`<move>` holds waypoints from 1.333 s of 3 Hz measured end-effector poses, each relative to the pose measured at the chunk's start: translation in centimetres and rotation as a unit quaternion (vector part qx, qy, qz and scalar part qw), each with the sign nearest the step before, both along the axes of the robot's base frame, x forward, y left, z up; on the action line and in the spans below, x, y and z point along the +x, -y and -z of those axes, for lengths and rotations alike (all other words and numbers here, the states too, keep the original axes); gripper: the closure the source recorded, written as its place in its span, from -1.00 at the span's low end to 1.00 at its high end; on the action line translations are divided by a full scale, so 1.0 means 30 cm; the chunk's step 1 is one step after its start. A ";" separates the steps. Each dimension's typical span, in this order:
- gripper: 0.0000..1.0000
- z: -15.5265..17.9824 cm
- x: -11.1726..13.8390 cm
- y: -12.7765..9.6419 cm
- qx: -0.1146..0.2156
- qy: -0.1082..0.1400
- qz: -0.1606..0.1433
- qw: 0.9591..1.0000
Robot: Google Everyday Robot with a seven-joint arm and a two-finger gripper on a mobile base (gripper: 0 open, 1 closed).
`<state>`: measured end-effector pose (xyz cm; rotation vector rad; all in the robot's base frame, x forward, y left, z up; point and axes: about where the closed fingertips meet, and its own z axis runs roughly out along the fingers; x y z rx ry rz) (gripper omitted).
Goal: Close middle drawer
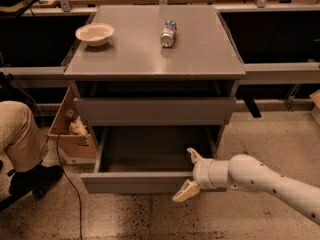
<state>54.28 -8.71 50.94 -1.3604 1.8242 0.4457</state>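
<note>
The middle drawer [130, 182] sticks far out of the grey cabinet [150, 54]. The gripper [184, 175] is at its front edge, 2 fingers spread wide, holding nothing. Pushing so far from the middle could twist and jam it.

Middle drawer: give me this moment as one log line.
middle drawer: pulled out, not yet closed | gripper: at its front edge, right of centre | jaws: open, astride the edge

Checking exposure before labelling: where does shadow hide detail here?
Camera view: the middle drawer is dim with shadow inside; the gap under the cabinet top is nearly black; the gripper, open at the drawer's front edge, is evenly lit.
</note>
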 end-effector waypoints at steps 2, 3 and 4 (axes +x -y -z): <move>-0.03 -0.048 -0.080 0.031 0.008 0.002 0.007 1.000; 0.46 0.001 -0.061 0.047 0.019 -0.001 0.013 1.000; 0.90 0.005 -0.062 0.045 0.021 -0.002 0.013 1.000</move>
